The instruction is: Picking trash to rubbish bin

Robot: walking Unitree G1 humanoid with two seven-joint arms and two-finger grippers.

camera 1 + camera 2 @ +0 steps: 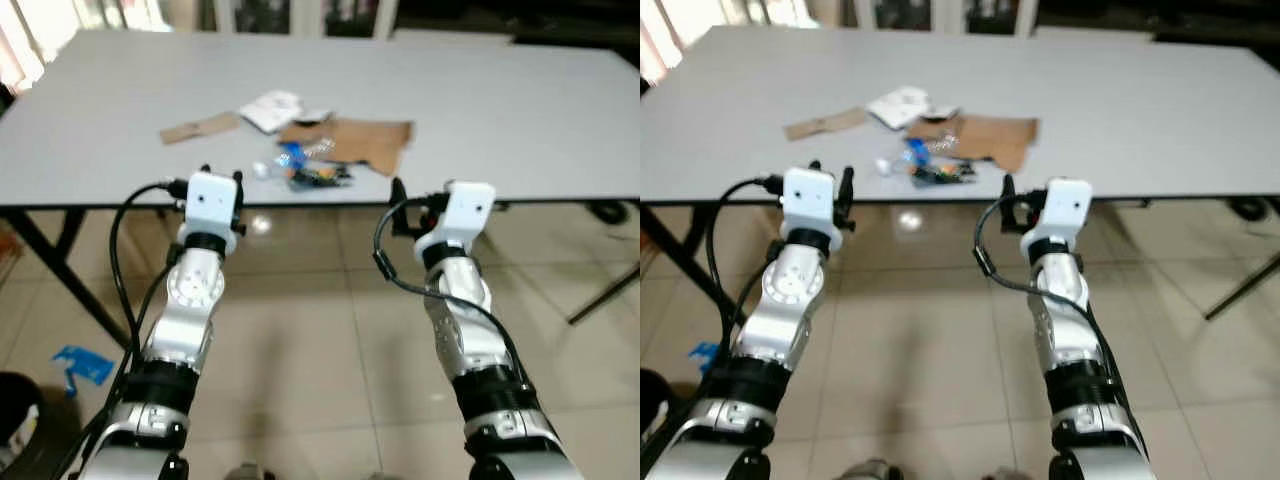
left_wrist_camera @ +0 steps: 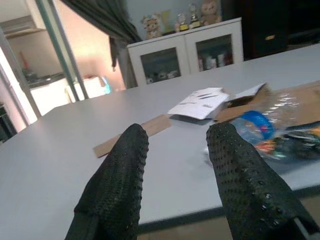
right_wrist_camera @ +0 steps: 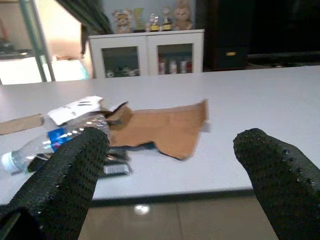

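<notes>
A small pile of trash lies near the front edge of a grey table (image 1: 520, 110). It holds a clear plastic bottle with a blue label (image 1: 290, 160), a dark wrapper (image 1: 322, 178), a torn brown cardboard sheet (image 1: 362, 140), white paper (image 1: 272, 108) and a cardboard strip (image 1: 200, 128). Both arms are raised in front of the table edge, just short of the pile. My left gripper (image 2: 175, 165) is open and empty, pointing at the strip and bottle (image 2: 255, 125). My right gripper (image 3: 170, 165) is open wide and empty, facing the cardboard sheet (image 3: 165, 125).
A blue scrap (image 1: 82, 365) lies on the tiled floor at the left, near a dark round bin (image 1: 18, 420) at the picture's corner. Black table legs (image 1: 60, 270) slant down on the left, and another leg (image 1: 605, 290) on the right. A white cabinet (image 2: 190, 50) stands beyond the table.
</notes>
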